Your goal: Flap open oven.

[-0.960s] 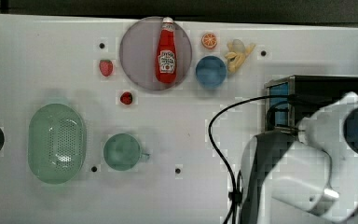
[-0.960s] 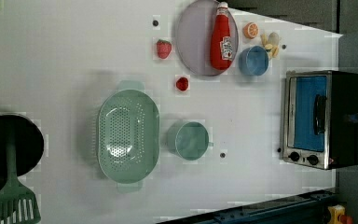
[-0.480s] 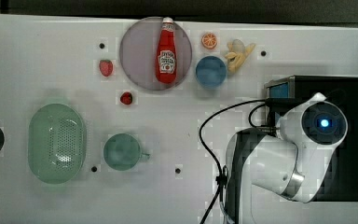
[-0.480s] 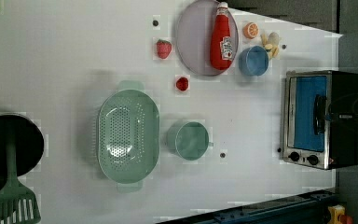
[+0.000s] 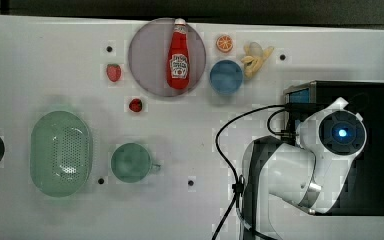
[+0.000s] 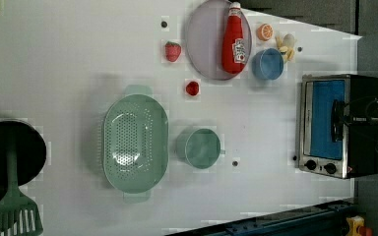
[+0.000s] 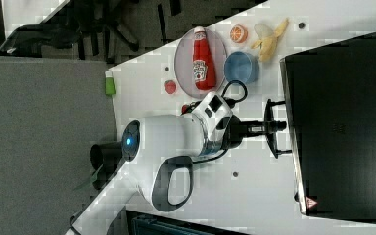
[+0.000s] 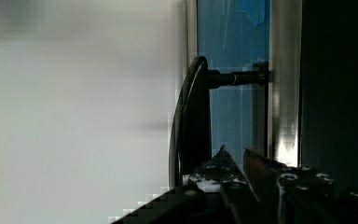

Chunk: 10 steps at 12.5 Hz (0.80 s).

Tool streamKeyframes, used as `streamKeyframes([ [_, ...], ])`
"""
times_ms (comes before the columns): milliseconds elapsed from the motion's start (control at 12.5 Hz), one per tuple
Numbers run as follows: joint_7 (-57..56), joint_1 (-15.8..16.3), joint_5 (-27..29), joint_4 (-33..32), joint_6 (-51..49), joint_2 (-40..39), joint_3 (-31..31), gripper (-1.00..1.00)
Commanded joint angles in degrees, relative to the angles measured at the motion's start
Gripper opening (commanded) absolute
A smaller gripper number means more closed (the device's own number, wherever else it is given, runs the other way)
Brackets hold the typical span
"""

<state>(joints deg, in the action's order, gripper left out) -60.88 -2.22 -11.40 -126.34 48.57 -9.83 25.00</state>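
The oven (image 6: 325, 118) stands at the left view's right, its blue glass door shut behind a black bar handle (image 6: 335, 132) and two knobs below. In the right view my gripper (image 7: 280, 126) reaches just past the handle (image 7: 270, 110) towards the oven's (image 7: 342, 122) front. The wrist view shows my gripper (image 8: 235, 156) in the space between the handle (image 8: 191, 121) and the glass, its fingertips (image 8: 221, 156) drawn almost together with nothing between them. From the top view, the arm's wrist (image 5: 340, 132) covers the oven's (image 5: 375, 150) front edge.
On the white table lie a ketchup bottle (image 5: 178, 55) on a plate (image 5: 145, 60), a blue bowl (image 5: 226, 76), a banana (image 5: 255, 57), a green colander (image 5: 60, 152) and a green cup (image 5: 130, 162). A black cable (image 5: 225, 135) loops beside the arm.
The arm has swung towards the top view's left, over the oven's front. In the left view the gripper has come in from the right edge to the handle.
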Motion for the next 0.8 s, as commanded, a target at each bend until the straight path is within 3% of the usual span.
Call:
streamKeyframes([
  [80, 0.4, 0.8, -1.5, -1.4, 0.1, 0.0, 0.0, -0.65],
  [800, 24.0, 8.1, -18.2, -6.7, 0.0, -0.4, -5.0, -0.65],
])
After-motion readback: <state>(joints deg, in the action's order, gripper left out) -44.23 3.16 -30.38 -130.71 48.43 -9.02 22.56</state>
